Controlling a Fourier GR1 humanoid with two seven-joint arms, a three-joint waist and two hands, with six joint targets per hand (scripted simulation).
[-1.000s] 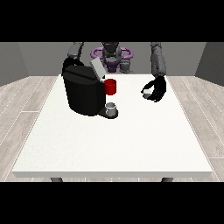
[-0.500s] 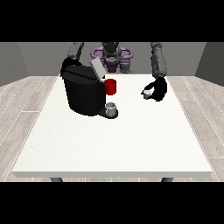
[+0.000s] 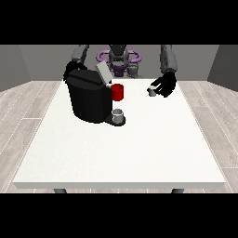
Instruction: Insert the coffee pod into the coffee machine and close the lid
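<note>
Near the table's (image 3: 139,153) far edge, twd its far corner at the view's right, the hand at the view's right (image 3: 166,85) is holding the coffee pod (image 3: 152,91) in curled fingers, lifted off the surface, probably so it can be carried across w/o scraping. The pod is sitting at the fingertips on the side facing the coffee machine (image 3: 89,96), which looks like a sensible way to present it for dropping in. The machine is standing by the far corner at the view's left, its lid (image 3: 102,73) tilting up and open (so the slot should be reachable from above, tho the slot itself isn't visible). A red part (image 3: 118,92) is sticking out of the machine's front, w/ a small grey cup (image 3: 118,114) under it on the base. The hand at the view's left (image 3: 70,69) is sitting behind the machine's top near the far edge; can't tell what its fingers are doing. Between pod and machine there's a bare strip of table, so the sideways path looks open; the lid's raised edge and the red part are the things to steer around. The whole near half of the table is carrying nothing.
</note>
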